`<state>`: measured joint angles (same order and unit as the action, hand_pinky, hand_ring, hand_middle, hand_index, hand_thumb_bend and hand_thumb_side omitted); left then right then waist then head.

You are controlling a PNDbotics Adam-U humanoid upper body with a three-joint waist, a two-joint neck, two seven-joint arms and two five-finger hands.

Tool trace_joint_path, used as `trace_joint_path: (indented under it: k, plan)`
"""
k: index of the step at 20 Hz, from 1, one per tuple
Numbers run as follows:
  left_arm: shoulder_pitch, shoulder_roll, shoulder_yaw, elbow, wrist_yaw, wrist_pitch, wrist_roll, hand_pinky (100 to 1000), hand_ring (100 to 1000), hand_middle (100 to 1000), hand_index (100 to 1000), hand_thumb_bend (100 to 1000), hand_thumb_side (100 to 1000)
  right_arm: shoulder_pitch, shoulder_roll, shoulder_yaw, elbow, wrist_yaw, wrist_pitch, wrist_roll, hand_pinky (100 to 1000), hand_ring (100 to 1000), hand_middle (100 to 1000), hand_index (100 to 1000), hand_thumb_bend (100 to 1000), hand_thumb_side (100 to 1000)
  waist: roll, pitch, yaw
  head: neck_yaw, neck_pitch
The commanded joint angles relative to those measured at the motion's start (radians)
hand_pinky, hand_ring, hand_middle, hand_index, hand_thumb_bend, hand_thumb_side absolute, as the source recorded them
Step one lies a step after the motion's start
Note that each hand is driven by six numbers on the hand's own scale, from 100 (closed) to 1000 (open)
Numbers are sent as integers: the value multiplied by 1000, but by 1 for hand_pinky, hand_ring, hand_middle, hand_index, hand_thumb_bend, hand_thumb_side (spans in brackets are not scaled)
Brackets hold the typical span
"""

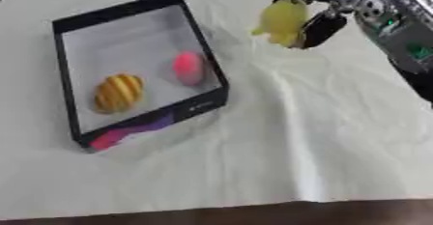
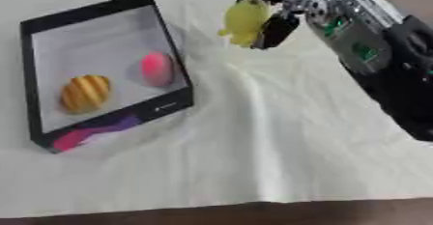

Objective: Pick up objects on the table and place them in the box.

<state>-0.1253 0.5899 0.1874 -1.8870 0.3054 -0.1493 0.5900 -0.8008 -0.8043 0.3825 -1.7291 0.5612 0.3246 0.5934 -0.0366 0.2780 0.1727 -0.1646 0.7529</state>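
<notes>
The right robot hand (image 1: 325,19) has its fingers curled round a yellow toy (image 1: 283,20), holding it in the air to the far right of the box (image 1: 127,11). A striped yellow object (image 1: 118,92) and a pink one (image 1: 189,67) already lie inside. This looks like the carry step; next it must swing left over the box before letting go.

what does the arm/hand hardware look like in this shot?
Only the right arm shows, entering from the upper right. The forearm is silver-grey metal with green patches on its side, turning into a black casing nearer the body. The right hand has black fingers on silver joints. No loose cables or readable markings. The left arm and hand are out of view.
</notes>
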Motion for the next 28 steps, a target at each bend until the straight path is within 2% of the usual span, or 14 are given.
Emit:
trace_joint_path:
  k: [1, 4, 7, 11, 14, 15, 16, 21, 25, 28]
  plan:
    - [-3, 39, 9, -10, -8, 1, 0, 769, 843, 840, 847, 463, 630, -18, -60, -56, -73, -60, 22, 3, 676, 585, 579, 725, 371, 100, 2, -20, -2, 6, -1]
    - [-2, 40, 9, -10, -9, 1, 1, 769, 842, 840, 847, 461, 629, -70, -62, -91, -123, -96, 37, -34, 680, 581, 575, 725, 361, 100, 4, -22, -5, 6, 1]
    - [-1, 41, 8, -11, -9, 1, 1, 769, 842, 841, 848, 464, 627, -182, -18, -106, -157, -104, 37, -64, 686, 582, 576, 725, 352, 100, 8, -27, -12, -2, 4]
    - [-7, 41, 3, -15, -7, 1, -4, 769, 842, 842, 849, 465, 624, -330, 128, -70, -121, -56, 3, -52, 690, 585, 580, 725, 350, 100, 15, -31, -11, -17, 6]
    - [-15, 43, -1, -20, -5, 1, -8, 769, 842, 842, 849, 466, 622, -405, 259, -22, -57, 7, -52, -9, 694, 588, 585, 722, 351, 100, 19, -32, -1, -30, 8]
    - [-18, 43, -2, -20, -4, 2, -10, 769, 842, 843, 850, 466, 622, -419, 303, -6, -31, 31, -75, 10, 696, 591, 586, 722, 424, 100, 20, -31, 3, -34, 8]
    - [-22, 43, -4, -21, -2, 2, -12, 769, 842, 843, 850, 466, 622, -428, 343, 8, -5, 58, -99, 28, 697, 592, 589, 722, 352, 100, 20, -31, 7, -39, 8]
    - [-49, 42, -9, -28, 3, 2, -19, 769, 841, 844, 851, 469, 615, -419, 509, 61, 162, 193, -211, 114, 702, 604, 602, 726, 359, 100, 19, -27, 28, -60, 5]
    - [-64, 36, -13, -31, 8, 3, -23, 769, 841, 844, 851, 471, 616, -388, 604, 65, 295, 296, -247, 74, 702, 606, 603, 731, 360, 100, 21, -17, 44, -73, -4]
    - [-69, 33, -13, -31, 10, 3, -23, 769, 841, 844, 851, 472, 616, -358, 645, 68, 386, 341, -255, 25, 715, 621, 619, 749, 379, 100, 20, -12, 49, -78, -8]
